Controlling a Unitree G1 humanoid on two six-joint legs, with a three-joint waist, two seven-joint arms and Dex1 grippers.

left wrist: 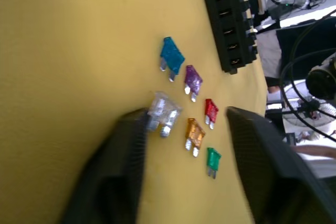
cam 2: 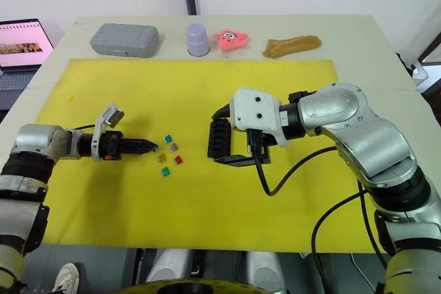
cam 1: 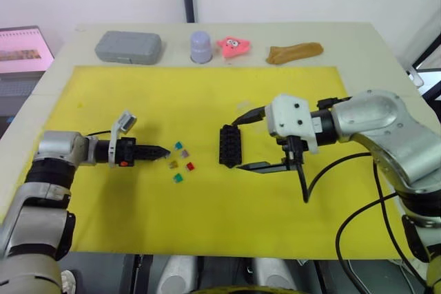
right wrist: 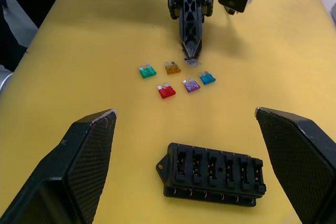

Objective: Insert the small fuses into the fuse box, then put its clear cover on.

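Black scalloped fuse box, slots empty.

Teal, purple, red, amber, green and clear small fuses; black fuse box.

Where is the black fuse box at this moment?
In the left eye view the fuse box lies on the yellow mat near its middle, between the small fuses on its left and the open right gripper around it.

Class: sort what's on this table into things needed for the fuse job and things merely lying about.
For the job: small fuses, fuse box, left tool, right tool.

Lying about: grey case, lilac cup, pink toy, brown object, laptop.
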